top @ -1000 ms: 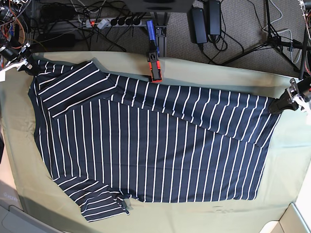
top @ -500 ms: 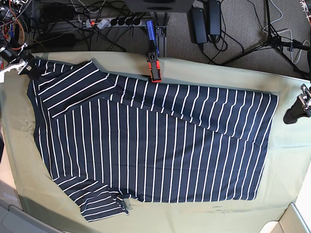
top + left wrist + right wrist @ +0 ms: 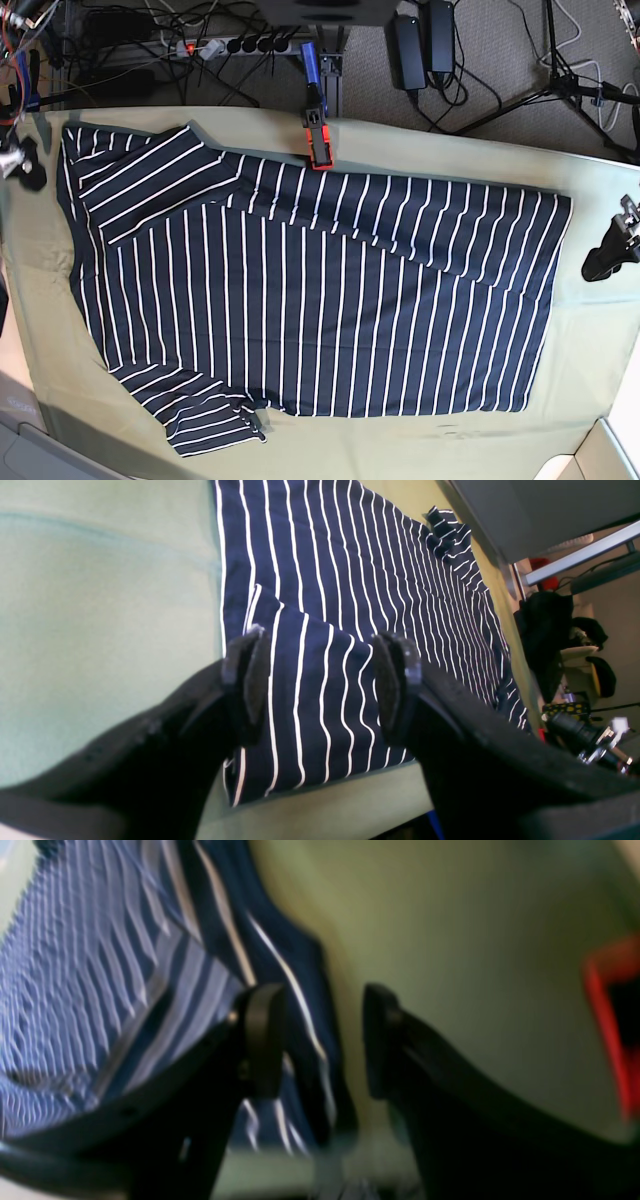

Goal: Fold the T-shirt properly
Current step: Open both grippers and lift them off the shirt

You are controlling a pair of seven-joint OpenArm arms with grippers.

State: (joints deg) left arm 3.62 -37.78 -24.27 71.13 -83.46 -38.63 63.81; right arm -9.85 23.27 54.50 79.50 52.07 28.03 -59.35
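Tablecloth (image 3: 420, 455) under T-shirt (image 3: 330, 300), clamp (image 3: 318, 140) beside.

Navy white-striped T-shirt (image 3: 310, 290) flat on the table (far edge folded over)

Orange clamp (image 3: 318, 140) on green tablecloth (image 3: 590, 330)

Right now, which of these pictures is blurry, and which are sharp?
Right wrist view: heavily smeared, the shirt stripes rippled, the gripper soft-edged. Left wrist view: crisp stripes. Base view: sharp and evenly lit across the tablecloth.
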